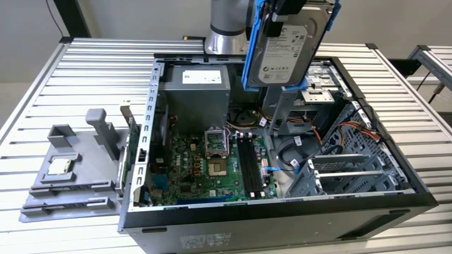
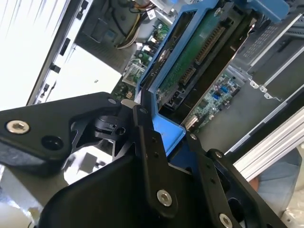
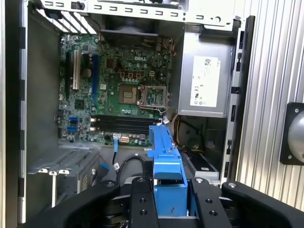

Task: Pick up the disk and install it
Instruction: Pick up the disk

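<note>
Exterior view: the disk (image 1: 286,47) is hanging upright in the upper centre of the frame, clear above the open computer case (image 1: 282,219) sitting on the slatted desk (image 1: 84,58). The pick-up is looking done, with the install yet to happen. Seating it is, I judge, calling for squaring its rails to a bay of the drive cage (image 1: 353,172) at lower right. In the second wrist view the jaws are clenching the blue rail frame (image 2: 167,133), with the disk's green circuit side facing the camera. In the first wrist view that frame is hovering over the motherboard (image 3: 118,90).
</note>
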You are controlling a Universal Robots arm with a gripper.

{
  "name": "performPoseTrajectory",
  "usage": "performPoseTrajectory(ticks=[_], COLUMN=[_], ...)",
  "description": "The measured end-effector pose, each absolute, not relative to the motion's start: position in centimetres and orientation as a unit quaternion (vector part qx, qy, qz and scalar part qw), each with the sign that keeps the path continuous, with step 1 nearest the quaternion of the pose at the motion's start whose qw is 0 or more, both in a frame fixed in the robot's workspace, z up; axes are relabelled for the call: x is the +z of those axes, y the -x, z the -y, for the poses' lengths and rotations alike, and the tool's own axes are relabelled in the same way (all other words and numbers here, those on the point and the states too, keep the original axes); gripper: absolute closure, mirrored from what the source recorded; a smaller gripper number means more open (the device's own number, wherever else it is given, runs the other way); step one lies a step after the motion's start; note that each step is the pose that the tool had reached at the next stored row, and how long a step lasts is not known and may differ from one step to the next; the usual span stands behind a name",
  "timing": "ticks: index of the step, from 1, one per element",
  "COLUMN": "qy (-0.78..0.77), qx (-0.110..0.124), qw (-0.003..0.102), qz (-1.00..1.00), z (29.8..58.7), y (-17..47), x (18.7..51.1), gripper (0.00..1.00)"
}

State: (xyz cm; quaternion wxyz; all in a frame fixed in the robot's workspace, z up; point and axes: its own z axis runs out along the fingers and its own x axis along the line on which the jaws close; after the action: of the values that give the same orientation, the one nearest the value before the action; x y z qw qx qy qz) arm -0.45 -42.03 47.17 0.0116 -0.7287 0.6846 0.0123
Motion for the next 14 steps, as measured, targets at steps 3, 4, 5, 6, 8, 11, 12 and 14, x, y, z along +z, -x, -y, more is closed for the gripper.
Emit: performPoseTrajectory(ticks=[3, 4, 5, 6, 8, 11, 12, 14], qy=[0.729, 0.729, 0.729, 0.728, 0.728, 0.728, 0.728, 0.728], qx=[0.014, 0.015, 0.016, 0.016, 0.017, 0.017, 0.017, 0.017], qw=[0.010, 0.009, 0.009, 0.008, 0.008, 0.008, 0.008, 0.008], qz=[-0.685, -0.685, -0.685, -0.685, -0.685, -0.685, -0.685, -0.685], z=[42.5, 42.7, 42.8, 43.0, 43.1, 43.1, 43.1, 43.2], y=[0.1, -0.1, -0.2, -0.2, -0.3, -0.3, -0.3, -0.3], x=[47.2, 47.2, 47.2, 47.2, 47.2, 47.2, 47.2, 47.2], gripper=[1.00, 1.00, 1.00, 1.00, 1.00, 1.00, 1.00, 1.00])
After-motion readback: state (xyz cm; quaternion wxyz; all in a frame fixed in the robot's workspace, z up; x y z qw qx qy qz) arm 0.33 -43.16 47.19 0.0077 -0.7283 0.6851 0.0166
